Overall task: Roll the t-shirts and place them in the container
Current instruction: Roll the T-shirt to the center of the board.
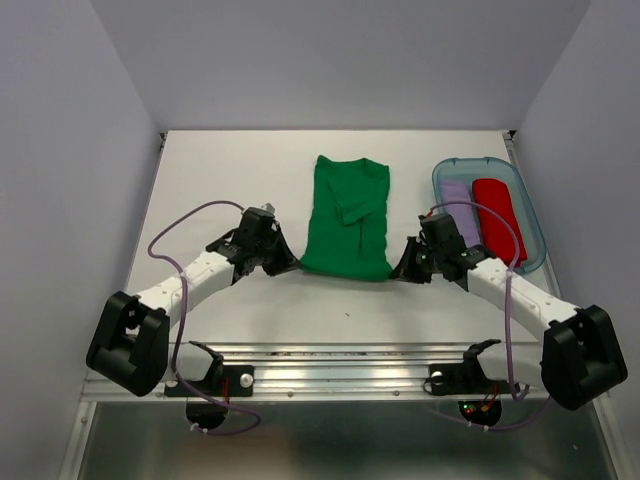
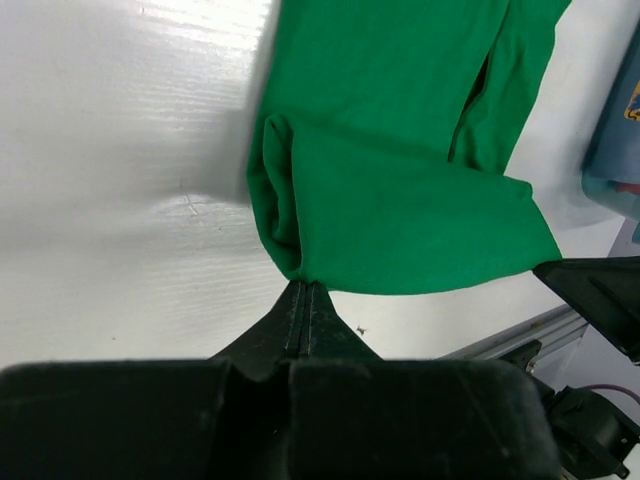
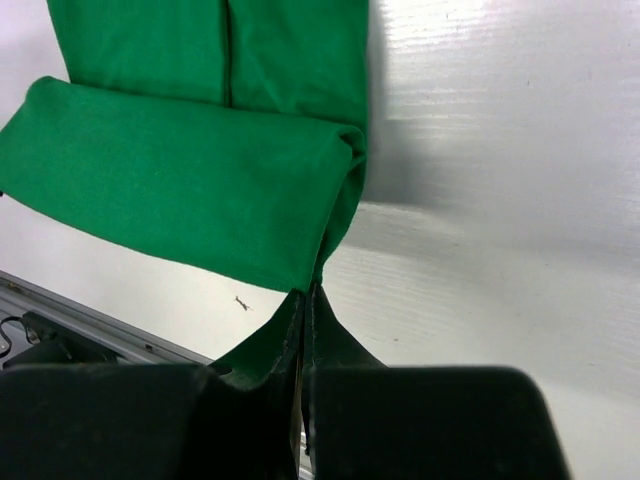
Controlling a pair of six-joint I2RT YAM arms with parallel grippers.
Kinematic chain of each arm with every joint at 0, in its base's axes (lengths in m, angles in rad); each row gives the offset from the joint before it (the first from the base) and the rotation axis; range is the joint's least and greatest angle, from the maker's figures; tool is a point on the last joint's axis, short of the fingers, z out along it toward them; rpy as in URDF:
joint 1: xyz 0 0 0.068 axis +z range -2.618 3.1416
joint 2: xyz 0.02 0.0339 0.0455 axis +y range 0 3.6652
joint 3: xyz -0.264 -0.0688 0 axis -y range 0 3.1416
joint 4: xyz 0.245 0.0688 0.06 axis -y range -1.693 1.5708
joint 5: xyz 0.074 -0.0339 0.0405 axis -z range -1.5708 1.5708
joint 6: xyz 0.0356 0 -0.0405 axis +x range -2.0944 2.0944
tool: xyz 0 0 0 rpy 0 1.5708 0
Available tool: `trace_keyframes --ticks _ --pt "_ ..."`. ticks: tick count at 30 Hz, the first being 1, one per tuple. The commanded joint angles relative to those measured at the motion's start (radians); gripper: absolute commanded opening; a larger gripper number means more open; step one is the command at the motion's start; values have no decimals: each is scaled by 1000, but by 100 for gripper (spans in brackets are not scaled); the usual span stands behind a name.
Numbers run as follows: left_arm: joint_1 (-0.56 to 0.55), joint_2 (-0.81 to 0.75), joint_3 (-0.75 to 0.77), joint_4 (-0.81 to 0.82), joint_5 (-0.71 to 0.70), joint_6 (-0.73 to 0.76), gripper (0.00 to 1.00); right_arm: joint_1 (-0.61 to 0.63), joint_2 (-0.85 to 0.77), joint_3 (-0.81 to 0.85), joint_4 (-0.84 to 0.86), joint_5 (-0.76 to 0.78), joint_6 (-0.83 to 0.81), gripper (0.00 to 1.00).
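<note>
We see one green t-shirt [image 1: 347, 220] lying mid-desk, a bit toward the right and closer to the far edge than the near one. It is folded lengthwise into a narrow strip running from far to near. The neck end points at the far edge. The near end is turned over once onto the strip, making a soft doubled band, and its open side shows in the left wrist view.

The left claw [image 2: 304, 292] is closed, fingers pressed together, pinching the near-left corner of that band. The right claw [image 3: 308, 296] is closed as well and pinches the near-right corner, where we see green cloth running down between its fingers. Both claws are raised above the desk [image 1: 230, 180] at the strip's near end, one at each side, with the arms angled in from the near corners.

A clear blue tray [image 1: 530, 215] sits toward the far right corner, just beside the shirt and not touching it. Two fabric rolls lie in it side by side: a lavender roll [image 1: 460, 208] on the left, partly hidden by the right arm, and a red roll [image 1: 497, 218] on the right.
</note>
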Motion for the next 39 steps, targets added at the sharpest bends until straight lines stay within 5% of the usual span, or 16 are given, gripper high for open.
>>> trace_keyframes --ticks 1,39 --pt "0 20 70 -40 -41 24 0 -3 7 67 -27 44 -27 1" --pt "59 483 412 -28 -83 159 0 -12 377 324 41 177 -114 1"
